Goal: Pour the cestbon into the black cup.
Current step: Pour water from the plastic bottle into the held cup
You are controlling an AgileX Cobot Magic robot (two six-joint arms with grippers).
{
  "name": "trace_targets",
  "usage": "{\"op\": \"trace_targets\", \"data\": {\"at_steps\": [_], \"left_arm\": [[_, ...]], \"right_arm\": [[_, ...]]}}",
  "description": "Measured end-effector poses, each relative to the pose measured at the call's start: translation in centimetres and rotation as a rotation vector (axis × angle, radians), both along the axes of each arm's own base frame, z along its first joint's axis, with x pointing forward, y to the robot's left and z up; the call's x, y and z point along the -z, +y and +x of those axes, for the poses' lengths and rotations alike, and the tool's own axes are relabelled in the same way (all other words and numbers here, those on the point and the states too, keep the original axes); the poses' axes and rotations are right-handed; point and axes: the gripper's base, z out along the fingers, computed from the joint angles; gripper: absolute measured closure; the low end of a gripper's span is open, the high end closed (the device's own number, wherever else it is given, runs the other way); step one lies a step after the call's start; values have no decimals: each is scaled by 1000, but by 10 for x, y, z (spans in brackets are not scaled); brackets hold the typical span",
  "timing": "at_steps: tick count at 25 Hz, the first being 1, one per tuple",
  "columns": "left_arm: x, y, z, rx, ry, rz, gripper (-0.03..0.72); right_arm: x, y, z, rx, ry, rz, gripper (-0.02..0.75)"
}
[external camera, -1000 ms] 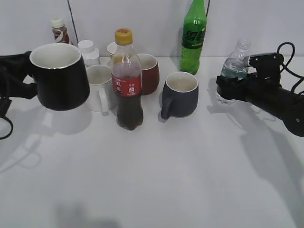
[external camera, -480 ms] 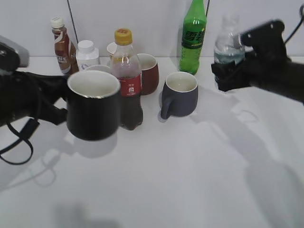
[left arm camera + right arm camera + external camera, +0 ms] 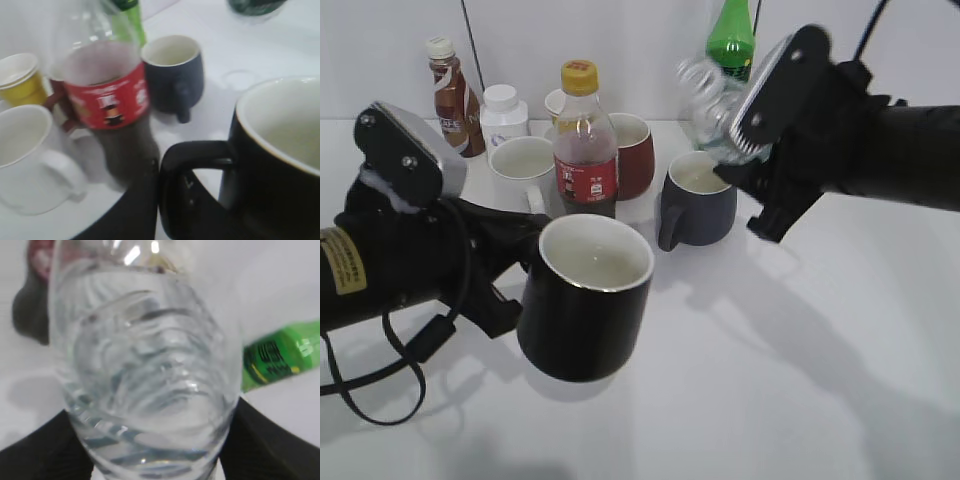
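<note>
1. Exterior view: the left gripper [image 3: 516, 268] holds the black cup [image 3: 586, 297] upright above the table [image 3: 740, 390]; the right gripper [image 3: 752, 176] clamps the tilted, blurred cestbon [image 3: 708, 105] over the grey-blue mug [image 3: 697, 199].
2. Left wrist view: black cup [image 3: 270, 155] held by its handle, beside the cola bottle [image 3: 107, 107].
3. Right wrist view: cestbon [image 3: 145, 365] fills the frame, dark fingers [image 3: 35, 460] pressed against both sides.

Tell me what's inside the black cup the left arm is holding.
The black cup looks empty: its white inner wall shows from the exterior and left wrist views, with no liquid visible. The very bottom is hidden by the near rim, so that part cannot be checked.
</note>
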Motion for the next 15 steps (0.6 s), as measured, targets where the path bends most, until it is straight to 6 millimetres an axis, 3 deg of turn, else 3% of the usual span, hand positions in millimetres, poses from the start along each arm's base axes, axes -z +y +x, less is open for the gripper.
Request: {"op": "trace_targets", "data": {"at_steps": [10, 15], "left_arm": [[-16, -14, 7, 23, -45, -34, 634], [-12, -19, 15, 22, -32, -25, 634]], "right_arm": [[2, 15, -11, -185, -129, -225, 253], [2, 16, -11, -248, -205, -327, 253]]}}
